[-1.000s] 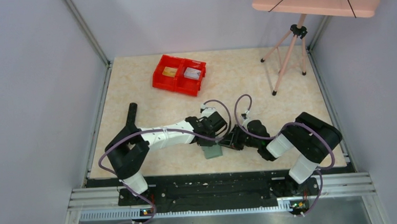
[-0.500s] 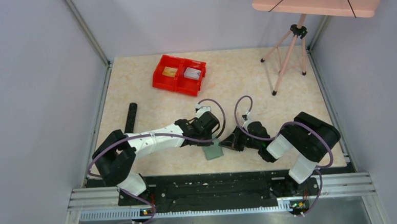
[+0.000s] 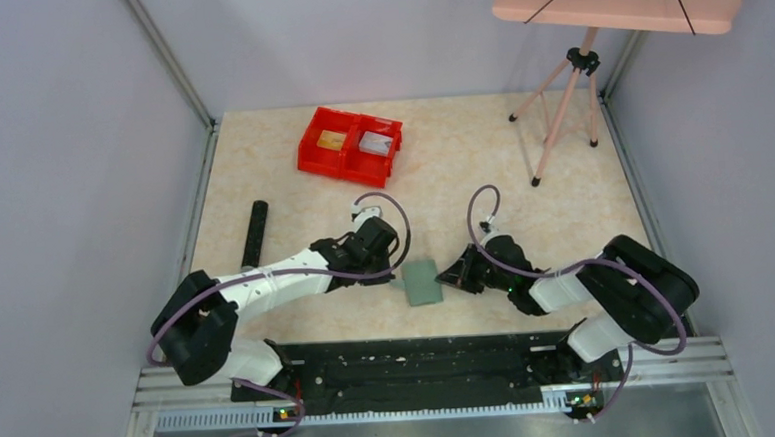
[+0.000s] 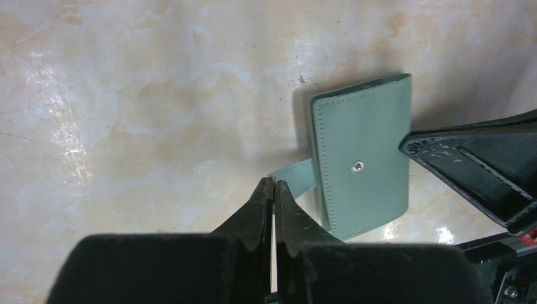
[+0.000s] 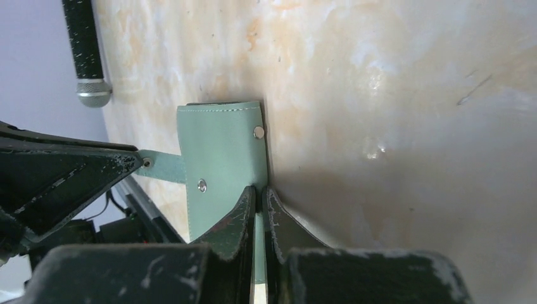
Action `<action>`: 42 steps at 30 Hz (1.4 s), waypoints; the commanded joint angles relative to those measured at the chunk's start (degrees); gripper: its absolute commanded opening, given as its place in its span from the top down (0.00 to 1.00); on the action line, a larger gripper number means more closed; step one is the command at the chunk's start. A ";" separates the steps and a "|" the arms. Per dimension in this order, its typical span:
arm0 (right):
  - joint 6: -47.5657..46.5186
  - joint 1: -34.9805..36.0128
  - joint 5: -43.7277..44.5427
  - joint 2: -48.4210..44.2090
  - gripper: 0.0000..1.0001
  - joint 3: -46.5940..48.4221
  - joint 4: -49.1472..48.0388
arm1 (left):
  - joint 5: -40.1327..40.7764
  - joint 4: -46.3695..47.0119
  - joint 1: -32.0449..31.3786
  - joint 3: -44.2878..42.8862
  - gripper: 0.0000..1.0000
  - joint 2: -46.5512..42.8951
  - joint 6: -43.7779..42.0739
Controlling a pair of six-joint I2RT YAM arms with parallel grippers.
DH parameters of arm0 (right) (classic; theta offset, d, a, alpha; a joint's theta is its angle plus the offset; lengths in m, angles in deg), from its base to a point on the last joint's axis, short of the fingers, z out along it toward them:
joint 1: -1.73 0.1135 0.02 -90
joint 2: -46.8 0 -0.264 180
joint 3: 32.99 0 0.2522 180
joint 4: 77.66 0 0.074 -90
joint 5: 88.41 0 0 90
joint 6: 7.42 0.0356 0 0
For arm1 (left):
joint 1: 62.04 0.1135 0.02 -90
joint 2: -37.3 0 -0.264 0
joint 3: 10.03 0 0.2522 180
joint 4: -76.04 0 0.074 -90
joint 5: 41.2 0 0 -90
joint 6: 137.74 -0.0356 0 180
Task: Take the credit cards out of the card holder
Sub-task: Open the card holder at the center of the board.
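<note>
The sage-green card holder (image 3: 422,282) lies closed and flat near the table's front edge, also in the left wrist view (image 4: 361,164) and the right wrist view (image 5: 221,152). Its small tab (image 4: 297,176) sticks out to the left, unsnapped. My left gripper (image 3: 393,270) is shut with its tips (image 4: 273,183) at the tab's end, seemingly pinching it. My right gripper (image 3: 455,275) is shut on the holder's right edge (image 5: 258,190). A gold card (image 3: 331,139) and a pale card (image 3: 377,142) lie in the red bin. Any cards inside the holder are hidden.
The red double bin (image 3: 350,146) stands at the back left. A black cylinder (image 3: 254,233) lies to the left, also in the right wrist view (image 5: 82,44). A pink tripod stand (image 3: 563,99) is at the back right. Grey walls close both sides.
My left arm has drawn back to the left, uncovering the card holder, which shifted slightly away from the front edge. The right gripper has barely moved, still on the holder's edge.
</note>
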 commanded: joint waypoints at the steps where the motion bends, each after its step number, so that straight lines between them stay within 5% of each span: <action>1: -5.86 -0.39 6.60 -4.35 1.00 2.84 12.72 | -3.54 4.74 2.87 4.14 0.99 -2.04 1.05; 4: -9.70 -0.44 8.06 -7.65 0.93 5.35 19.02 | -5.94 6.98 3.22 5.29 0.95 -2.29 0.94; 9: -16.62 1.23 11.70 -13.09 0.61 12.07 32.94 | -8.87 9.15 3.74 6.41 0.94 -2.38 1.08; 15: -18.89 7.20 17.65 -14.97 0.20 13.67 35.39 | -16.84 16.09 7.03 11.27 0.99 -4.32 2.47; 28: -16.80 23.36 31.46 -2.56 0.06 22.90 40.13 | -22.01 21.96 9.98 16.55 1.00 -7.32 2.52; 42: -14.09 29.20 42.75 4.17 0.02 28.70 48.26 | -21.12 21.94 10.06 18.94 1.00 -10.12 2.54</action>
